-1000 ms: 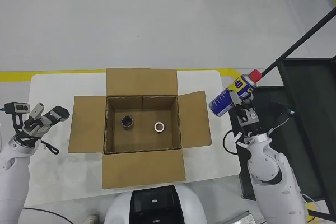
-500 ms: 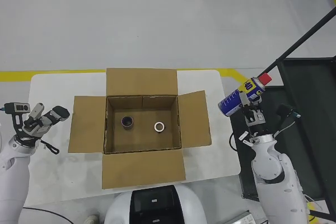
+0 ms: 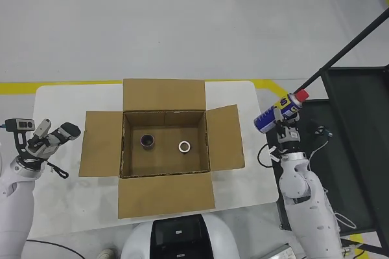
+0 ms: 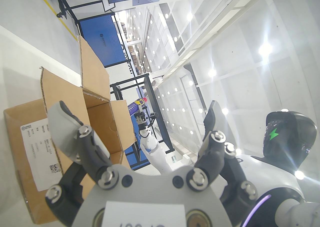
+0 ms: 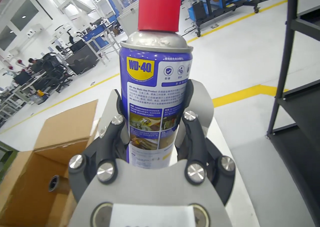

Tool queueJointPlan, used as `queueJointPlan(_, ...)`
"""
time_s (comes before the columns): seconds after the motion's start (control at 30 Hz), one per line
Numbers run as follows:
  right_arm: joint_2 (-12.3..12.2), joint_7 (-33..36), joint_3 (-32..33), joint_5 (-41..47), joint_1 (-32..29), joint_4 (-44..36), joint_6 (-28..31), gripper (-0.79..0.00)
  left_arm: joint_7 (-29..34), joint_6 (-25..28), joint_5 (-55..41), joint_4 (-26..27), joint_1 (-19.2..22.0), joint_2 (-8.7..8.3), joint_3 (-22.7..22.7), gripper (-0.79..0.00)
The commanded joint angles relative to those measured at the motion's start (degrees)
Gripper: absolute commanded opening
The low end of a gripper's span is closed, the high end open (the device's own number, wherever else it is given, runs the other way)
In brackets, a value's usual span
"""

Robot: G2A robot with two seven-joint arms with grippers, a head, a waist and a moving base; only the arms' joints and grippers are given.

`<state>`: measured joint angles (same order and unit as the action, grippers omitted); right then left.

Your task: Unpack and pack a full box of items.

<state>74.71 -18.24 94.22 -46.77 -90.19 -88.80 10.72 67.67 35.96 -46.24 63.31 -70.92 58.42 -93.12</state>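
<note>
Top view: open cardboard box (image 3: pixel 165 146) sat at centre of frame on white table (image 3: pixel 58 194), four flaps folded outward. Inside box, dark roll (image 3: pixel 147 140) at left and pale roll (image 3: pixel 185 147) at right, apart from each other. Right gripper (image 3: pixel 286 124) at right of frame, just past table's right edge, jaws clamped on blue spray can (image 3: pixel 279 112). Can's red cap pointed toward upper right, beside black rack (image 3: pixel 363 129). Left gripper (image 3: pixel 59 133) at left of frame, close beside box's left flap, jaws spread wide. Right wrist view: fingers (image 5: pixel 192 122) pressed against can's lower half.
</note>
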Motion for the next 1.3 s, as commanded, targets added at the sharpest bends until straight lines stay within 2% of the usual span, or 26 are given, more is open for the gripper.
queueJointPlan(0.0,0.25,-5.76,-1.32,-2.38,1.97,5.71,-0.26,-0.785,0.00,0.00,0.00,0.00,0.00,0.00,0.00,0.000)
queueJointPlan(0.17,0.91,-15.66,-3.94,-5.16,6.81,17.46,-0.03,-0.785,0.00,0.00,0.00,0.00,0.00,0.00,0.00,0.000)
queueJointPlan(0.6,2.18,-27.17,-9.68,-13.30,18.27,41.93,-1.08,-0.785,0.00,0.00,0.00,0.00,0.00,0.00,0.00,0.000)
queueJointPlan(0.9,3.54,-34.70,-13.18,-16.61,24.86,54.20,-4.32,-0.785,0.00,0.00,0.00,0.00,0.00,0.00,0.00,0.000)
queueJointPlan(1.27,5.46,-38.80,-16.46,-17.58,30.06,62.95,-6.94,-0.785,0.00,0.00,0.00,0.00,0.00,0.00,0.00,0.000)
